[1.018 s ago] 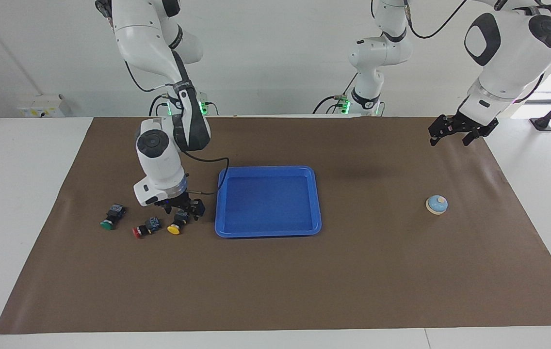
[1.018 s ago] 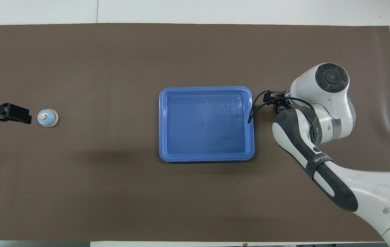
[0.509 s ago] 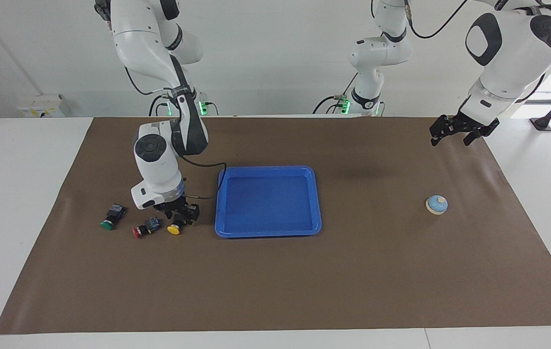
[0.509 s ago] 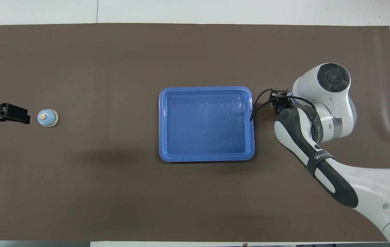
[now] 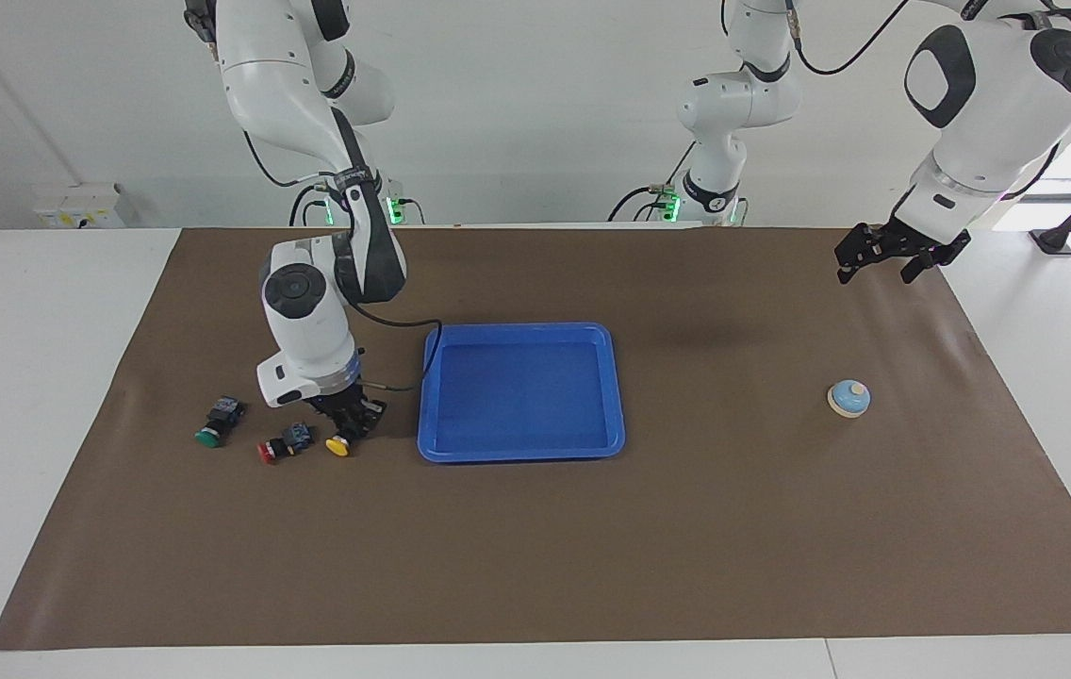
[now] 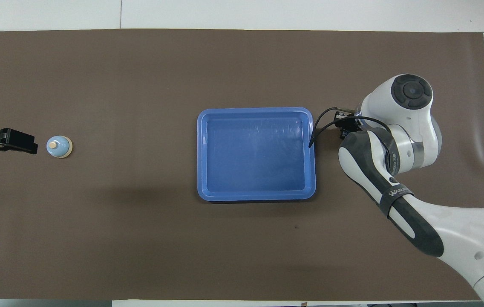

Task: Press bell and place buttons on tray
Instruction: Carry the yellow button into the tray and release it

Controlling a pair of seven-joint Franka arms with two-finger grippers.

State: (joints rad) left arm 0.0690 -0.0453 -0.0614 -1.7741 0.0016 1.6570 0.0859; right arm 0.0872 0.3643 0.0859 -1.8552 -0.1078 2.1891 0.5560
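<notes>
Right gripper [image 5: 348,422] down on the mat, fingers clamped on the yellow button [image 5: 341,443]; facing view first: that button sits just beside the tray [image 5: 429,396], off the rim's 9 o'clock edge; red button [image 5: 273,447] at the yellow one's 9 o'clock, green button [image 5: 211,432] further out the same way, both loose on the mat; tray holds nothing; step in hand looks like pick of button one, grasp made, lift not yet begun; next move, my read: straight lift to clear the rim, short carry toward the tray's middle, then release low; watch the red button sitting close by; right arm pose: forearm dropping steeply, wrist vertical over the button; left gripper [image 5: 884,256] hangs with fingers apart over the mat at the bell's [image 5: 848,399] 12 o'clock, waiting; bell untouched.

Overhead view: right arm's wrist covers all three buttons and its own fingers; tray [image 6: 201,157] centre of mat; bell [image 6: 59,146] well off at its 9 o'clock; left gripper [image 6: 20,141] at the bell's 9 o'clock, elevated per the facing view.
</notes>
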